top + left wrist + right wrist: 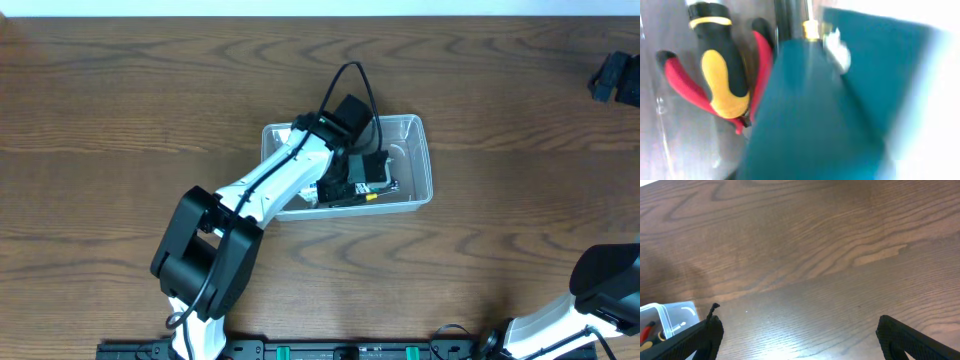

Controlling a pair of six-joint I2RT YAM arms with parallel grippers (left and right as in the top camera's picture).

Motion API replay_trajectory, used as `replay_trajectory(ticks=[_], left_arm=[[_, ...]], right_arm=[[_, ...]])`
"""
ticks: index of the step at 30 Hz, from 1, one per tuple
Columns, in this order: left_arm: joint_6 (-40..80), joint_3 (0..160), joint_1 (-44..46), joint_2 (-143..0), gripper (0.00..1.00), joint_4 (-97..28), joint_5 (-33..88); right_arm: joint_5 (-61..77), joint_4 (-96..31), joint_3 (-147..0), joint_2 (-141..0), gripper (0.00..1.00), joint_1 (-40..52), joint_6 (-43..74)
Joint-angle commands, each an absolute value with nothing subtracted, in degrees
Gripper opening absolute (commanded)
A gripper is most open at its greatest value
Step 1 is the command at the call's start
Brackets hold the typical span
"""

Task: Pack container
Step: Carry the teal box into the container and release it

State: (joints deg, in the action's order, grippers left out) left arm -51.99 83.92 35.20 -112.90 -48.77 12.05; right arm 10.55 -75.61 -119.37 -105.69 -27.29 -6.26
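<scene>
The clear plastic container [424, 150] sits at the table's middle. My left gripper [366, 180] is down inside it. In the left wrist view a blue-and-white box [830, 115] fills the frame right at the camera and hides the fingers; it looks held in the jaws. Beside it, on the container floor, lie red-handled pliers [684, 80] and a tool with a yellow-and-black handle [722, 75]. My right gripper [797, 335] is open and empty over bare table at the far right. A corner of the container [670, 315] shows at its left.
My right gripper is held above the far right edge of the table. The right arm's base [605, 285] is at the front right corner. The wooden table [120, 100] lies around the container.
</scene>
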Motion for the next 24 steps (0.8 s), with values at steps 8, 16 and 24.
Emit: replay_trajectory(ticks=[8, 16, 24], left_arm=[[-52.4, 84.0, 34.3, -112.9, 0.59, -48.1, 10.9], [-48.6, 84.0, 34.3, -112.8, 0.59, -42.5, 2.1], [-48.3, 84.0, 34.3, -112.7, 0.60, -40.6, -3.1]], right_arm=[[11.0, -75.7, -119.2, -105.6, 0.99, -27.4, -6.0], [11.0, -75.9, -119.2, -105.6, 0.99, -27.4, -6.0], [11.0, -75.9, -119.2, -105.6, 0.99, -27.4, -6.0]])
